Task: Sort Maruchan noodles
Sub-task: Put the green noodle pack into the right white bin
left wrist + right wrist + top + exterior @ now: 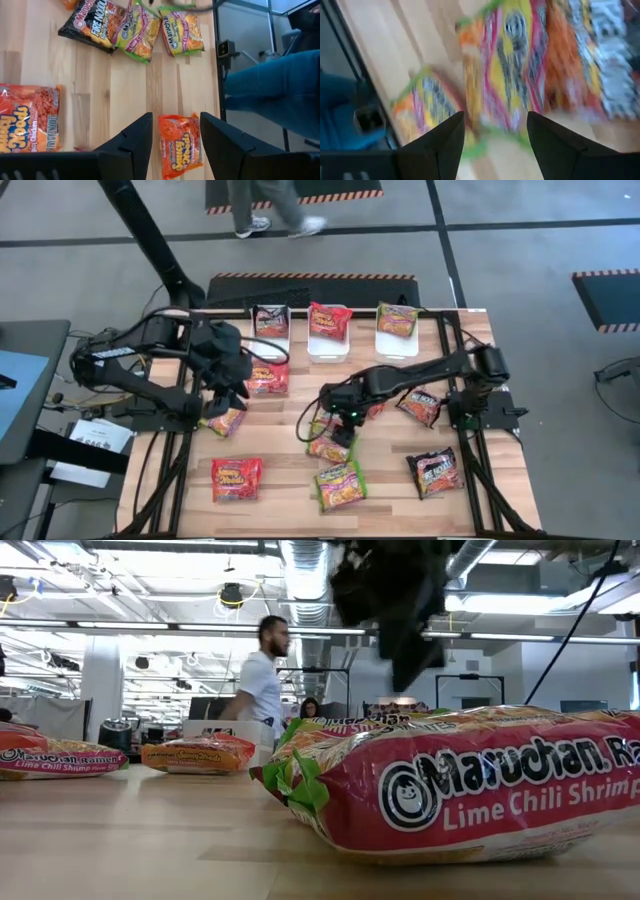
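Note:
Maruchan noodles packets lie flat about the wooden table (290, 510): red ones (236, 478) (265, 377), an orange one (225, 420), green ones (340, 485) (328, 442) and dark ones (435, 472) (420, 405). Three white bins at the far edge hold a dark (270, 318), a red-orange (330, 320) and a green packet (397, 318). My left gripper (176, 145) is open, high above the orange packet (179, 147). My right gripper (495, 142) is open above a green packet (507, 65), clear of it in the low view (395, 610).
The white bins (330, 350) stand in a row along the far edge. A person (270, 210) walks past beyond the table, and a leg in blue trousers (270, 85) shows beside the table's edge. Bare wood lies between the left packets (180, 470).

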